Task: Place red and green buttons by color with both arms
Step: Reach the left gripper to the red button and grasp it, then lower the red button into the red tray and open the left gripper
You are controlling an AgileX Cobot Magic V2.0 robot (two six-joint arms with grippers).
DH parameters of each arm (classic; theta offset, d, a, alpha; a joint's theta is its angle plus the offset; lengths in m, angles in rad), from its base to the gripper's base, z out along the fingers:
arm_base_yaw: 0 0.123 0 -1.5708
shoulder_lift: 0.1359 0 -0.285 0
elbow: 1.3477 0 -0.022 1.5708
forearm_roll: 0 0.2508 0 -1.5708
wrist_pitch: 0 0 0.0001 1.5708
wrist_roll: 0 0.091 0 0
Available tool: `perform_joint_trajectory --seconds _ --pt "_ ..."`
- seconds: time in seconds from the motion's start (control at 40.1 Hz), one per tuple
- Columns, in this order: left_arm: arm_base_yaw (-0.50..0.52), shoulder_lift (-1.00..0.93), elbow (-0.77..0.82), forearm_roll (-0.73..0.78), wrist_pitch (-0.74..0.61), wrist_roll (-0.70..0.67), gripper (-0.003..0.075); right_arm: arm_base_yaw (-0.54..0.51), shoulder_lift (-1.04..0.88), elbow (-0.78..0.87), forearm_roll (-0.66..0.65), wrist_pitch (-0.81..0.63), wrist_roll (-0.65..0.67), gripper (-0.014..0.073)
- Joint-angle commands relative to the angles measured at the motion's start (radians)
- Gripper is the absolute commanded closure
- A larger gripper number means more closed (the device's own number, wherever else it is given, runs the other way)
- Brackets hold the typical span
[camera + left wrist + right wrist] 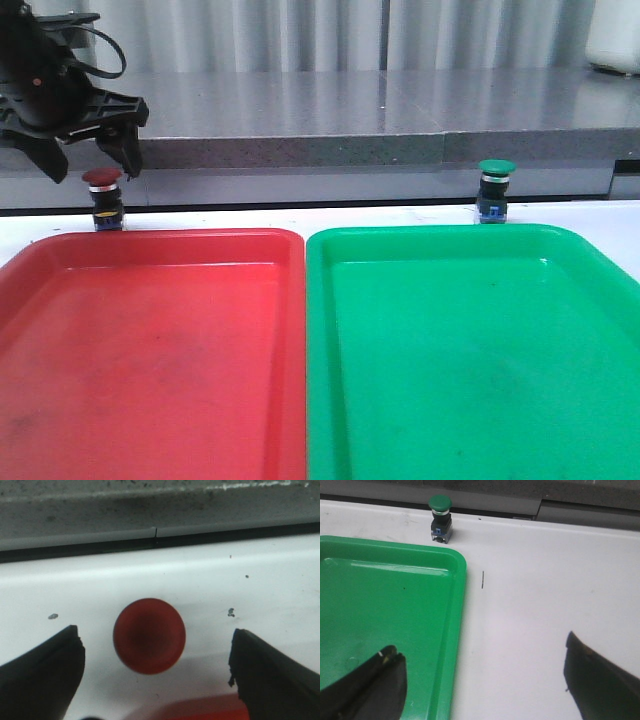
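Nearest in front view: red tray (150, 350) on the left and green tray (470, 350) on the right, side by side, rims just about touching, both cut off by the lower frame edge.

Behind the red tray, the red button (103, 200) stands upright on the white table (400, 214). The left gripper (90, 158) hangs directly over it, spread wide, fingers either side of the cap and not touching it. The left wrist view confirms this: red cap (149, 635) centred between the two black fingers (40, 675), clear table on both sides. Button body is hidden under the cap there.

The green button (494, 191) stands upright just behind the green tray's far rim.

The right gripper is absent from front view. Only the right wrist view shows it (485, 680): open, over the green tray's edge (461, 580) and bare table, well short of the green button (440, 518). Finger bases are cut off.
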Motion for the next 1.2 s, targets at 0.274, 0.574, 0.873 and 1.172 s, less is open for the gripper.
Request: perform_joint_trajectory --seconds 0.274,0.574,0.873,1.172 --pt "0.002 0.004 -0.073 -0.024 -0.084 -0.008 0.0305 -0.006 0.009 -0.033 -0.011 -0.069 -0.011 -0.0057" --pt "0.002 -0.014 -0.073 -0.024 -0.073 -0.008 0.0418 -0.006 0.009 -0.033 -0.011 -0.069 -0.011 -0.0057" --pt "0.004 -0.195 -0.074 -0.024 0.026 -0.008 0.0418 -0.006 0.009 -0.033 -0.011 -0.069 -0.011 -0.0057" --pt "-0.019 -0.462 0.104 -0.07 0.038 0.0 0.0419 -0.006 0.009 -0.033 -0.011 -0.069 -0.011 -0.0057"
